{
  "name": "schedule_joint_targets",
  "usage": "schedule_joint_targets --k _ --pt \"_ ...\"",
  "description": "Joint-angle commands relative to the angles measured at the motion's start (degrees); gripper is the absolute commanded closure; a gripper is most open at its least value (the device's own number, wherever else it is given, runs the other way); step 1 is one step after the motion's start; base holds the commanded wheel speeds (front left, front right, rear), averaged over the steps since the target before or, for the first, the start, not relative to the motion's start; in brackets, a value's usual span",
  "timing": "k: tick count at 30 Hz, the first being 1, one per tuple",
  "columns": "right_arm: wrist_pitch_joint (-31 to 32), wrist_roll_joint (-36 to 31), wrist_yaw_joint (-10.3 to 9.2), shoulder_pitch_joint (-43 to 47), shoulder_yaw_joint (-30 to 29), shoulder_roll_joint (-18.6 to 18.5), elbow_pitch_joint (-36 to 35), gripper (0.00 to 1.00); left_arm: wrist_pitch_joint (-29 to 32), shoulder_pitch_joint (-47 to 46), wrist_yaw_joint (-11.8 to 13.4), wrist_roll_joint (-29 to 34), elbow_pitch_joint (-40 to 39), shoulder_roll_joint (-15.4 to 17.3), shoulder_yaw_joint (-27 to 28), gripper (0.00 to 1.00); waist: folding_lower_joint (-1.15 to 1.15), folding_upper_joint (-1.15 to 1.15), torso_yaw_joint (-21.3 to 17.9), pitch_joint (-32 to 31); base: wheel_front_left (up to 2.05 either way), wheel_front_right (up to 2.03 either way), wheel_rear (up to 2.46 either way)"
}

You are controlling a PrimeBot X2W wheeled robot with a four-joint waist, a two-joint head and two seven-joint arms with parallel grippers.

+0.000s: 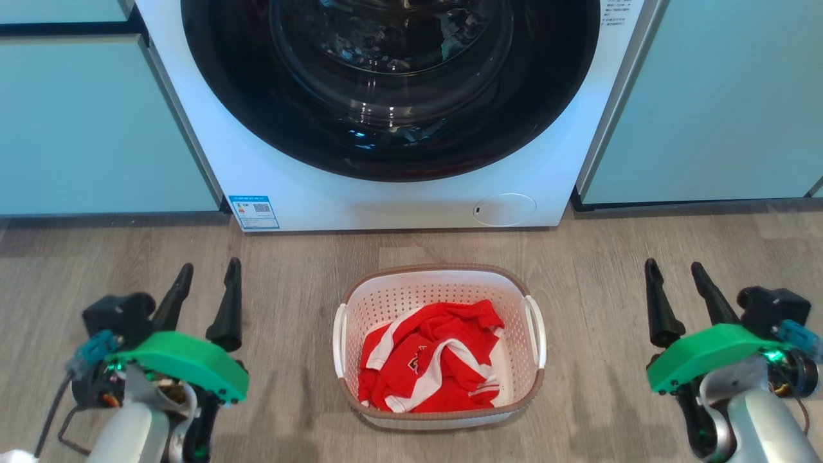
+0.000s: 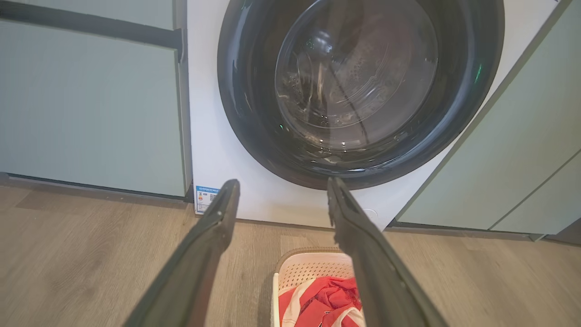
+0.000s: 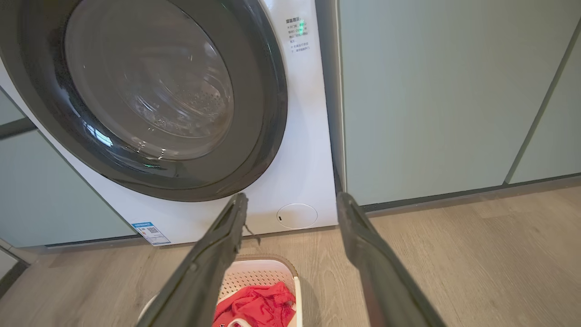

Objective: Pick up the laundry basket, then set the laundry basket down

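White perforated plastic with a brown rim band: the laundry basket [image 1: 411,294] sits on the wood-grain floor [image 1: 611,308], directly in front of the washing machine [image 1: 386,202] and close to its closed round door. In my judgement the task has not begun. The basket rests flat on the floor and nothing is touching it.

The left gripper [image 1: 209,265] hangs well off to the basket's left and the right gripper [image 1: 674,264] well off to its right. Each has its two dark fingers spread moderately apart and holds nothing. Both wrist views look between the parted fingers toward the washer, with a corner of the basket low in the picture.

Everything is left to do: bringing the arms in, taking hold, lifting, and setting the basket back down.

The basket is a rounded rectangle, and its two white side handles, the left handle [image 1: 339,341] and the right handle [image 1: 537,331], curve outward on its short sides, one facing each arm. Inside lies a crumpled red and white garment [image 1: 431,357], possibly a sports shirt, though it is too bunched to tell. It covers most of the bottom and stays below the rim, so the load looks light.
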Motion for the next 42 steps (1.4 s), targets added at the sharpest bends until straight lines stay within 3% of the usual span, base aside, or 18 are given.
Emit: schedule_joint_targets --k 1,32,42 --pt "-0.9 -1.6 -0.07 -3.1 1.1 -1.2 -1.7 0.0 -0.6 -4.0 0.4 1.5 -2.2 1.7 1.5 0.0 0.0 0.0 0.0 0.0 0.0 0.0 0.0" --pt "-6.1 -14.5 -0.09 -2.8 3.0 0.0 0.7 0.0 -2.0 -4.0 6.7 16.1 -4.9 4.5 -1.6 0.0 0.0 0.0 0.0 0.5 0.0 0.0 0.0" --pt "-6.1 -10.9 -0.09 -2.6 2.9 0.4 0.7 0.0 -1.7 -3.7 7.0 14.1 -4.8 3.9 -1.2 0.0 0.0 0.0 -0.1 0.7 0.0 0.0 0.0"
